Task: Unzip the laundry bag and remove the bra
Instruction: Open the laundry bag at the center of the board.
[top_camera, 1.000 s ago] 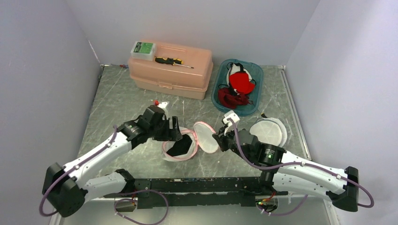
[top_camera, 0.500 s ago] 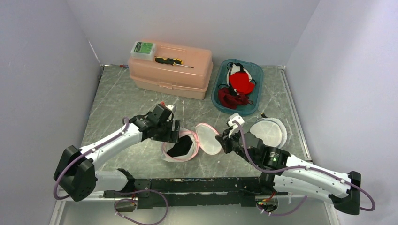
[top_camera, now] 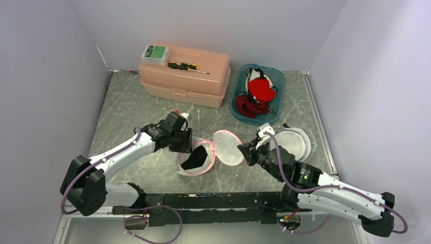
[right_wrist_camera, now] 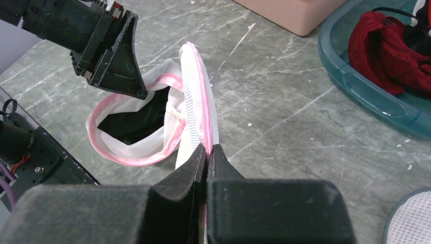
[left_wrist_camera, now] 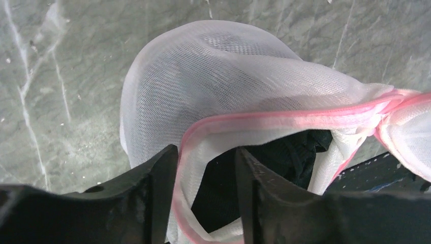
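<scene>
Mesh laundry bag [left_wrist_camera: 213, 76] lies unzipped; right end effector [right_wrist_camera: 207, 148] clamps its flap [top_camera: 227, 147], left end effector [left_wrist_camera: 206, 152] straddles the rim [left_wrist_camera: 284, 119] unclenched; black bra [left_wrist_camera: 287, 150] not yet out.

No legible text anywhere; green label on small box [top_camera: 154, 52] atop toolbox [top_camera: 193, 76] too small to read.

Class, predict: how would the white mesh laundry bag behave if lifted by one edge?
Probably floppy: the white mesh laundry bag with pink zipper trim sags limply. Likely light: the right gripper holds its flap up by a pinched edge. The black garment inside might slide out.
</scene>
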Robot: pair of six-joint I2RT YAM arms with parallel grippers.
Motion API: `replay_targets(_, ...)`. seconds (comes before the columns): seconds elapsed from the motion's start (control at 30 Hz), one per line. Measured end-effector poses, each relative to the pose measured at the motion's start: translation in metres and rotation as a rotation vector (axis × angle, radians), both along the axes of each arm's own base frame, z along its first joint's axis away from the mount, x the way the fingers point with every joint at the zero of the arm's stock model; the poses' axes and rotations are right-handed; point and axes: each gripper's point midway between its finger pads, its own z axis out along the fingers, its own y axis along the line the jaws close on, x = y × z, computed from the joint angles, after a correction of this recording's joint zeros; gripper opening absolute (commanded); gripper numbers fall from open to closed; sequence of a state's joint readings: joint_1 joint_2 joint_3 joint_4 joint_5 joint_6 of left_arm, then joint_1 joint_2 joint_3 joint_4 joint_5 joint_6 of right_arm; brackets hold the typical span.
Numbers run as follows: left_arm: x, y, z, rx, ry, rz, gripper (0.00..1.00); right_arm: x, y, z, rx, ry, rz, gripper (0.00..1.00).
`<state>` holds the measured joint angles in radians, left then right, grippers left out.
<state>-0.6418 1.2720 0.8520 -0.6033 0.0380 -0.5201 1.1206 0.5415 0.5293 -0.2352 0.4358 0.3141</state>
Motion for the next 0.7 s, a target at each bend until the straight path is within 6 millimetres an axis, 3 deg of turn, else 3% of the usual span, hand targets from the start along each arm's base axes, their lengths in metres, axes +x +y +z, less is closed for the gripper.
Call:
replay_targets(0.23, -0.002, -0.009, -0.006, -0.041, 0.021, -0.017, 0.03, 0.0, -0.002, 0.001, 0.038, -0.001, -0.011, 0.0)
replay_targets(0.4, -0.001, -0.012, 0.002, -0.076, -0.001, -0.011, 0.03, 0.003, -0.004, 0.007, 0.066, -0.014, -0.04, 0.0)
replay_targets(0.53, 0.0, -0.015, 0.032, -0.158, -0.08, 0.009, 0.03, 0.008, -0.008, 0.019, 0.079, -0.038, -0.071, 0.0)
replay_targets(0.7, 0.003, -0.017, 0.079, -0.282, -0.211, 0.042, 0.03, 0.015, -0.005, 0.078, 0.123, -0.114, -0.081, 0.0)
